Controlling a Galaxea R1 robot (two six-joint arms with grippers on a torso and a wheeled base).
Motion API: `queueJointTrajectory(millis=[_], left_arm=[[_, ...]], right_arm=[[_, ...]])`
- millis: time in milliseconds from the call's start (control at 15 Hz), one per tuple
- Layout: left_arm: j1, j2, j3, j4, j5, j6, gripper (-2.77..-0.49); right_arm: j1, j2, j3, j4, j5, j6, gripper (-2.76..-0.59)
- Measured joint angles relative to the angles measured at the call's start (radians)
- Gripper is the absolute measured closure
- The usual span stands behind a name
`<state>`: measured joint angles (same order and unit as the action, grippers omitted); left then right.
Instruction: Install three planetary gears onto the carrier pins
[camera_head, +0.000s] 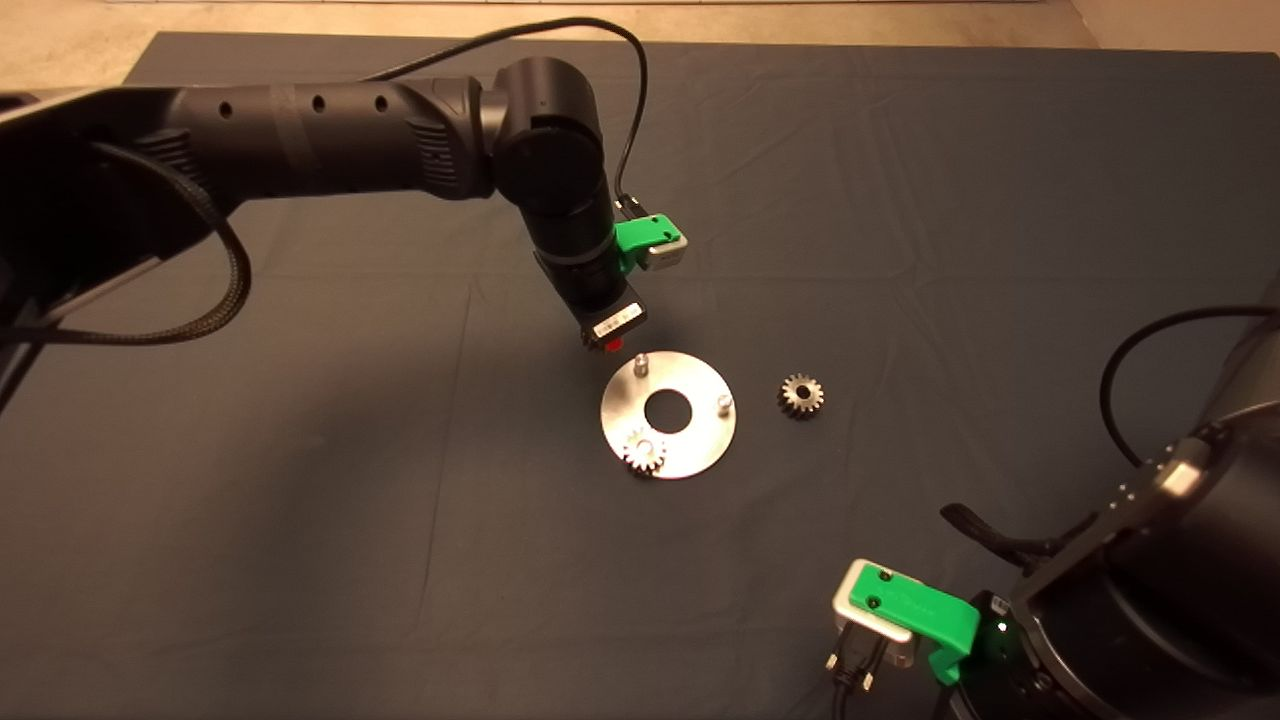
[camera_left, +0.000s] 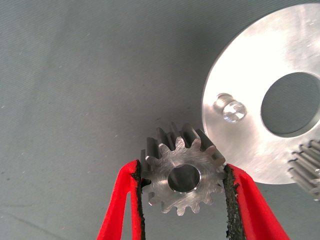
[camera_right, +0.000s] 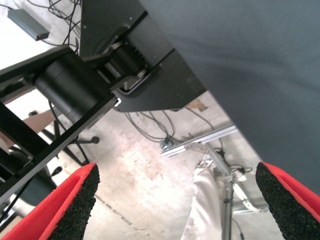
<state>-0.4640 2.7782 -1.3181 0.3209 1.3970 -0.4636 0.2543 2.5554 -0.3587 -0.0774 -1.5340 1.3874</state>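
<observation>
Left wrist view shows the left gripper (camera_left: 182, 200) clenched on a small silvery-grey steel spur gear (camera_left: 182, 176), its black pads pressing opposite tooth flanks, centre bore open and facing the camera. This held gear hangs over the dark mat (camera_left: 90, 90), just beside the rim of the flat, shiny silver carrier disc (camera_left: 250, 135). The nearest bare carrier pin (camera_left: 231, 109), a short upright stud with a rounded, glossy tip, stands a little inboard of that rim; bore and pin are not yet aligned, so the coming move is judged a short shift toward the disc centre before descent along the pin's axis.

Head view: a second toothed gear (camera_head: 644, 452) sits on one pin, a third pin (camera_head: 726, 402) stands bare, and a darker loose gear (camera_head: 801, 395) lies on the mat just beside the disc, on the right arm's side.

The right gripper (camera_right: 175, 200) is moving at the lower right edge, fingers spread wide, holding nothing
</observation>
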Motion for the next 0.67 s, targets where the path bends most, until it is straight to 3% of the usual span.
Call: queueJointTrajectory(millis=[467,667], left_arm=[[-0.027,0.02,-0.001,-0.004,0.0,0.0,-0.7],[-0.028,0.028,-0.002,-0.02,0.002,0.0,-0.7]], right_arm=[[-0.061,-0.018,0.005,0.0,0.0,-0.002,-2.33],[-0.08,-0.022,0.005,0.0,0.0,-0.002,-2.33]])
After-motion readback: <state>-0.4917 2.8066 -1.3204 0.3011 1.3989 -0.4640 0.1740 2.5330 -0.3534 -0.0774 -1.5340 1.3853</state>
